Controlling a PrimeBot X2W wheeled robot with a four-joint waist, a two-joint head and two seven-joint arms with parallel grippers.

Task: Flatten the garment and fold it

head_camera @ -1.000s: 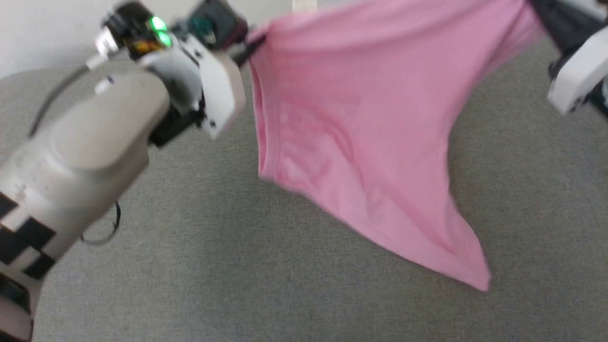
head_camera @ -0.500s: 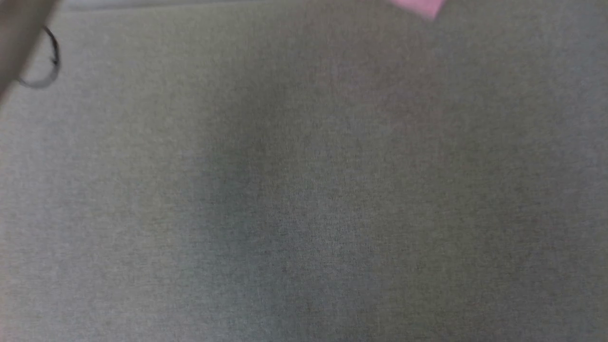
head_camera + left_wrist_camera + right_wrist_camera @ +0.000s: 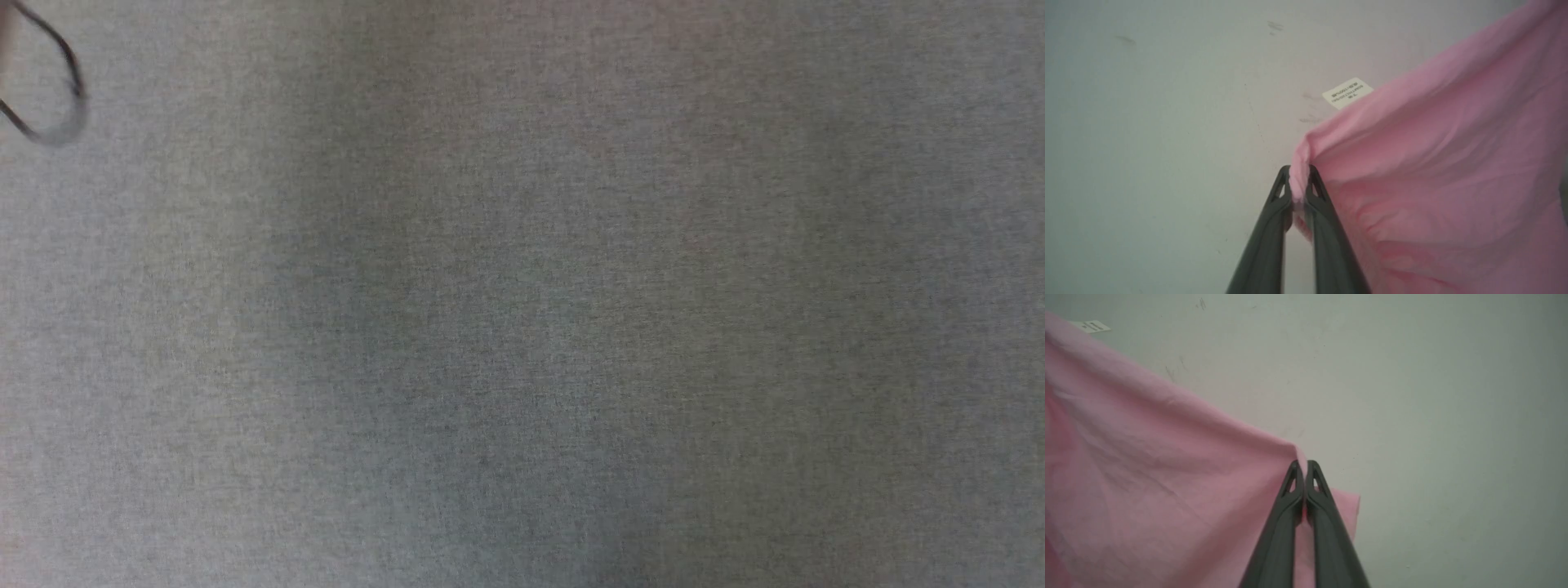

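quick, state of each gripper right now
left gripper: shut on a bunched edge of the shorts
right gripper: shut on a corner of the shorts

My L gripper point(image 3: 1299, 171) pinches one end of the top edge of the shorts point(image 3: 1445, 171), my R gripper point(image 3: 1303, 464) the other end. Shorts spread btwn them, label point(image 3: 1347, 93) on that edge nearer L, wall point(image 3: 1147, 122) behind.

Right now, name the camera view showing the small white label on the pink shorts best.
Left wrist view: the small white printed label is large, text lines visible, above the thin pink shorts. Right wrist view has it tiny, upper left. Head view faces grey cloth.
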